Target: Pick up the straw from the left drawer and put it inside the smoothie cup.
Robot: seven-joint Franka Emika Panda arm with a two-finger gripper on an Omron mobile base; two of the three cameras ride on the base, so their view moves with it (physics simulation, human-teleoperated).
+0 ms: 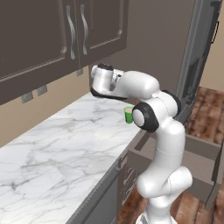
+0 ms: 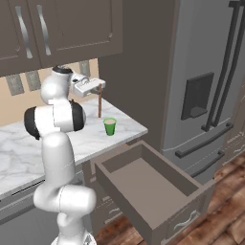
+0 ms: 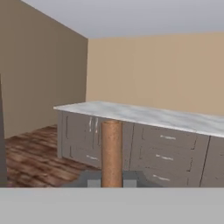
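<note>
Above veined marble counter point(image 2: 28, 143), hand point(image 2: 99, 89) grips slim straw point(image 2: 99, 103) (round-ended cylinder).

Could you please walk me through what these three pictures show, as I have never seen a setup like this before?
This is a rendered kitchen with a white robot arm on a driving base. Two pictures come from cameras on the base, behind the arm to its left and to its right; the third comes from a camera on the hand, looking along the gripper. The gripper is shut on the straw, a thin orange-tan stick hanging upright above the marble counter. In the hand view the straw rises between the fingertips. The small green smoothie cup stands on the counter near its end. Below, the right drawer stands pulled open.
</note>
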